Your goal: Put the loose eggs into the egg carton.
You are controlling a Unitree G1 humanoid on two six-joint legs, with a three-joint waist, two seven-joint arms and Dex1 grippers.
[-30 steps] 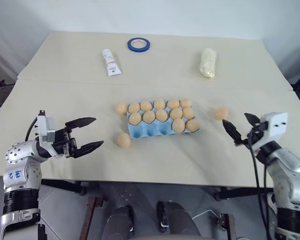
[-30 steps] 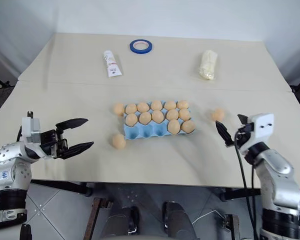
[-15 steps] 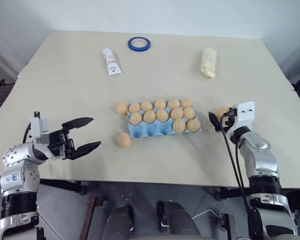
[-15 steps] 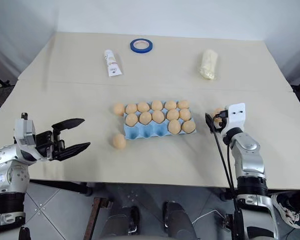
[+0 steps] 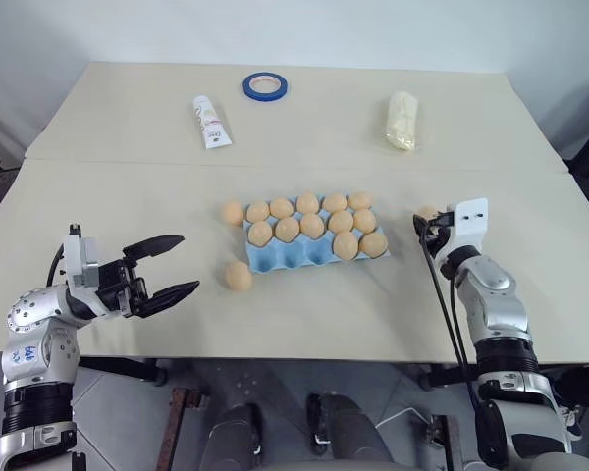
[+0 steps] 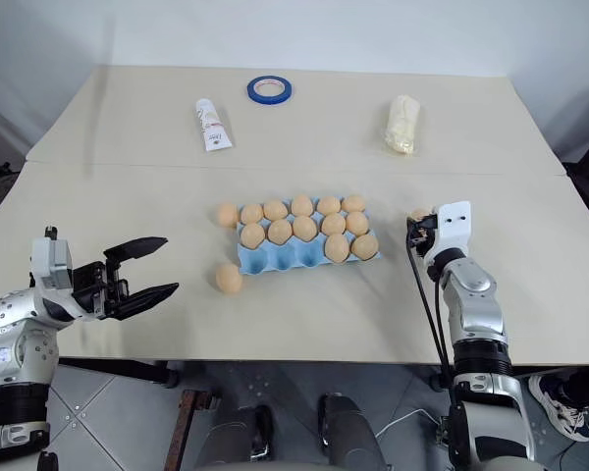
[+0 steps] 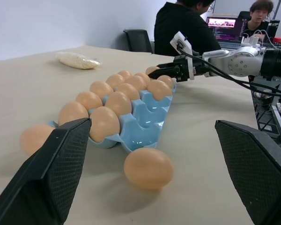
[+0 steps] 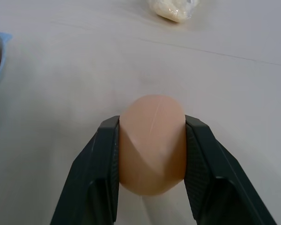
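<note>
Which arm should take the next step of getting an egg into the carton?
Right. The right gripper is shut on an egg beside the carton; the left gripper is open, holding nothing.

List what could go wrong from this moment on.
1. The right pincer grips an egg only by its smooth curved sides; it could slip out or crack when lifted.
2. The free cups of the egg carton all lie in the row nearest the robot, beside seated eggs; a careless drop could knock those.
3. Two more eggs lie loose on the table and could roll if bumped.
</note>
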